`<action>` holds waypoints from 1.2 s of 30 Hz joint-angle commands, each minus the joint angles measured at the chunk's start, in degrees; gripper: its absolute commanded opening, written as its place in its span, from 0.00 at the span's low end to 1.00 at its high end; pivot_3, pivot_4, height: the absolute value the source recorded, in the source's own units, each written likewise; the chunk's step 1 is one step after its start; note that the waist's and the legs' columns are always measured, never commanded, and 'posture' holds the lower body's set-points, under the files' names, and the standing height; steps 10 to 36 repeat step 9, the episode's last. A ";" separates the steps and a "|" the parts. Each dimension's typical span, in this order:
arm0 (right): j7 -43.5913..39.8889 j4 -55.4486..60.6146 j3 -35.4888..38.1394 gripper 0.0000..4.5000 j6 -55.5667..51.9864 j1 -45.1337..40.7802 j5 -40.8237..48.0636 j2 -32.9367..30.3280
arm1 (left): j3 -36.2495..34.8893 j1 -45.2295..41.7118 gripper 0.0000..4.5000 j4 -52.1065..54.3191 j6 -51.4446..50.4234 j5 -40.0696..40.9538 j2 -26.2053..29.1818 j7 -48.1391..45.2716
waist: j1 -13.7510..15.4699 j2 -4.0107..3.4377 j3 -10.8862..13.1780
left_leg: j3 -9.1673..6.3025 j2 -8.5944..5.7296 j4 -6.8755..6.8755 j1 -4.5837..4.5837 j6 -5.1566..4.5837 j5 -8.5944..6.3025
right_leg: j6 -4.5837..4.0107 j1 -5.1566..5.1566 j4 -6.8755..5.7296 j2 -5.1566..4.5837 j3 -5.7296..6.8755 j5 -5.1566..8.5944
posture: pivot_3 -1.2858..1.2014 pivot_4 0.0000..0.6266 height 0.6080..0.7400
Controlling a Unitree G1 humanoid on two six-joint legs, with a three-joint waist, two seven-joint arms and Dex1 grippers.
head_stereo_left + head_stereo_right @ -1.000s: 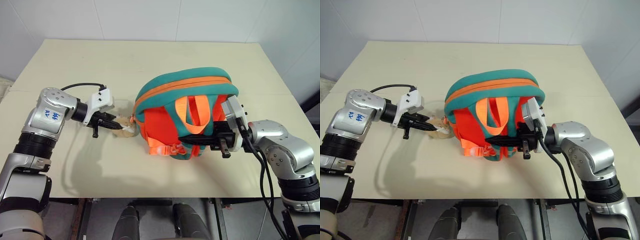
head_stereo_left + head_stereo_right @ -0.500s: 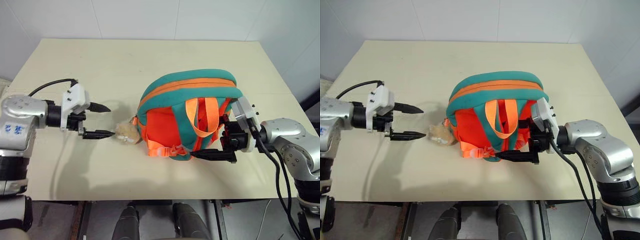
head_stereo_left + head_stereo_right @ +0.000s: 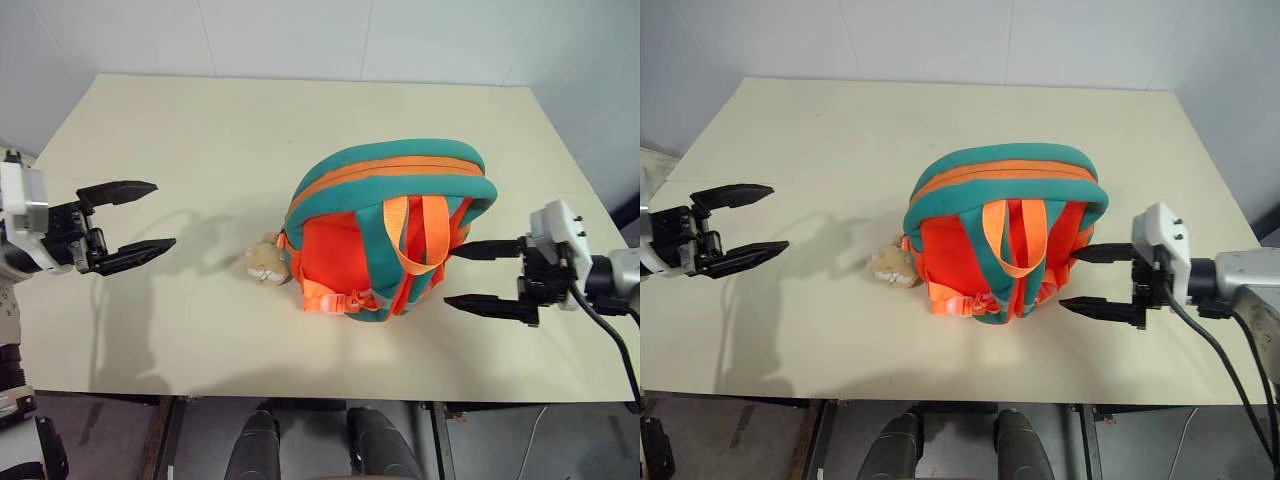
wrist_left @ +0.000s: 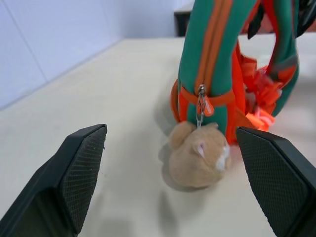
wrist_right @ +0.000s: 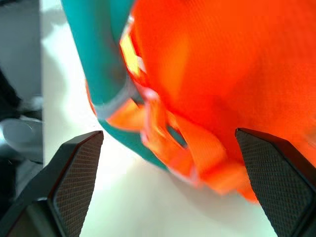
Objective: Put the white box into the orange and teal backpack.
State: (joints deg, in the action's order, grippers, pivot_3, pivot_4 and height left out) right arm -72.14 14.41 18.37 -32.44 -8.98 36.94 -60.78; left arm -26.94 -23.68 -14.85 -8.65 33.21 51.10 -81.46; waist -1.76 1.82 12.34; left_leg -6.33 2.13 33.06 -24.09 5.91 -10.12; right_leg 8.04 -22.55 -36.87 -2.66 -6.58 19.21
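Left gripper (image 3: 128, 222): fingers spread wide and empty, above the worktop (image 3: 230, 130) at its left edge, well apart from the backpack (image 3: 385, 235). Plush charm (image 3: 266, 262): lying on the worktop, touching the backpack's left side and hanging from its zip. Backpack: standing mid-worktop, zip closed, orange straps facing the camera. Right gripper (image 3: 480, 277): fingers spread wide and empty, just beside the backpack's right side, not touching.
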 commanded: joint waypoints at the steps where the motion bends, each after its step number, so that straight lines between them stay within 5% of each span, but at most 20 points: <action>1: -1.53 -1.07 10.64 1.00 3.06 5.15 -2.00 -2.08 | -3.20 1.64 0.99 -3.16 1.86 1.37 2.05 -2.18 | 0.01 0.00 0.00 | 0.00 0.00 -0.01 -0.01 0.00 0.00 | 0.00 -0.01 0.00 0.01 0.00 0.00 | 0.52 0.24 1.00; 7: 1.38 -8.28 15.24 1.00 6.59 2.86 -1.74 1.13 | -3.06 1.65 0.99 -3.91 1.14 2.41 2.78 -3.59 | -0.34 0.01 -0.01 | 0.07 0.01 0.16 0.05 0.00 0.03 | -0.80 0.09 0.06 0.00 -0.07 0.31 | 0.52 0.24 1.00; 36: 1.12 -8.98 15.18 1.00 7.17 2.77 -1.80 1.54 | -3.18 2.13 0.99 -2.95 0.70 2.79 2.76 -3.54 | -0.49 0.02 0.00 | 0.14 0.02 0.19 0.07 -0.02 0.06 | -0.81 0.12 0.07 -0.01 -0.13 0.27 | 0.52 0.24 1.00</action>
